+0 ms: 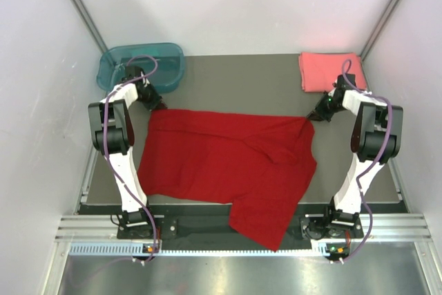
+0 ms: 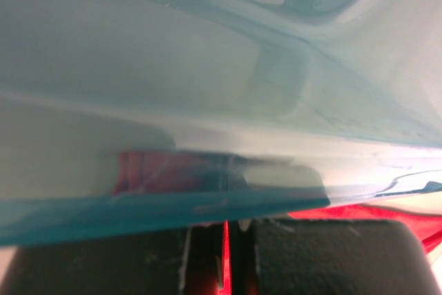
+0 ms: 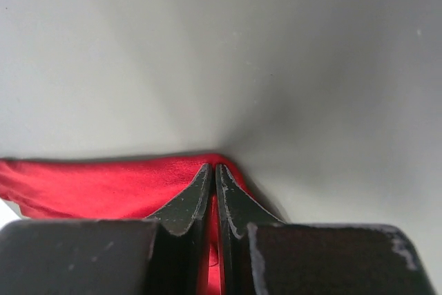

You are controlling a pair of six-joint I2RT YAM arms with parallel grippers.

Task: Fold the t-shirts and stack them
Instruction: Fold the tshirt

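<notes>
The deep red t-shirt (image 1: 228,164) lies spread on the dark table, its near corner hanging over the front edge. My left gripper (image 1: 159,106) is shut on the shirt's far left corner, right beside the teal tub; red cloth (image 2: 226,253) shows between its jaws. My right gripper (image 1: 312,117) is shut on the shirt's far right corner, with red cloth (image 3: 103,188) pinched between its fingers (image 3: 190,198). The coral-pink t-shirt (image 1: 330,70) lies folded as a neat rectangle at the far right corner.
A teal translucent tub (image 1: 141,65) stands at the far left corner and fills most of the left wrist view (image 2: 207,88). White walls enclose the table on three sides. The metal rail (image 1: 228,243) runs along the front edge.
</notes>
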